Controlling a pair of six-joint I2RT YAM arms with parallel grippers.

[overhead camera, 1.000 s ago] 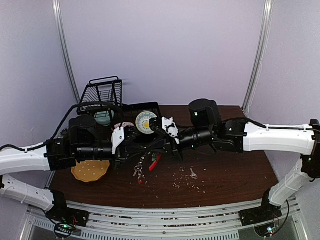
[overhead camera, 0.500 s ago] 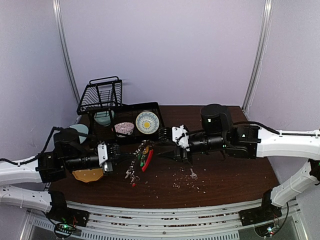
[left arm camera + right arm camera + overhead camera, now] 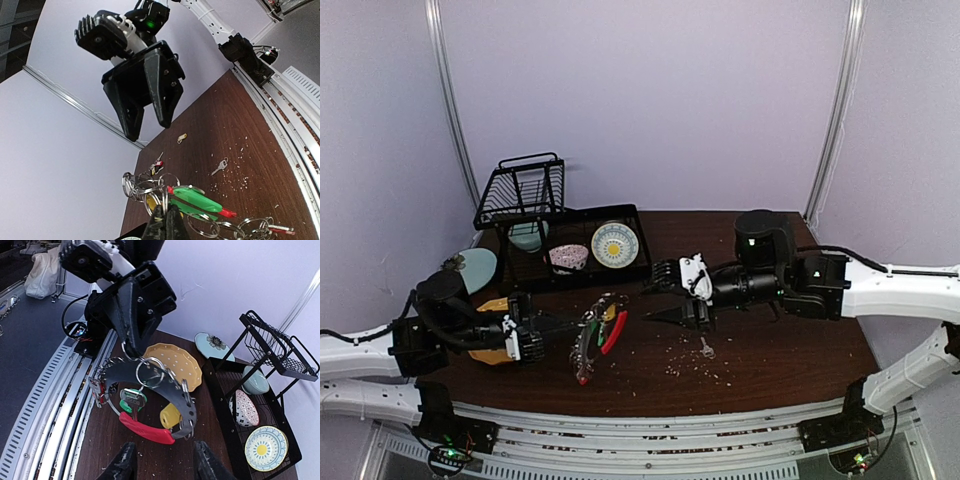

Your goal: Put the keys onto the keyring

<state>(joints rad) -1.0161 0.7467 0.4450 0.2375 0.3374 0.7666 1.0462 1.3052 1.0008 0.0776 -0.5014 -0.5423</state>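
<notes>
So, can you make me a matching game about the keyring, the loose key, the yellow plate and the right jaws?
1 keyring
2 loose silver key
3 yellow dotted plate
4 right arm's jaws

A lying loose on the table
B open, empty
C hanging from the left arm's jaws
D partly hidden beneath the left arm

Pairs: 1-C, 2-A, 3-D, 4-B

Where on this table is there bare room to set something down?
The table is bare at its near right corner, between the right arm and the front edge, beyond the loose key and crumbs. A patch lies behind the right tool, beside the dish rack. The left is crowded: rack, yellow plate, left tool holding the keyring.
</notes>
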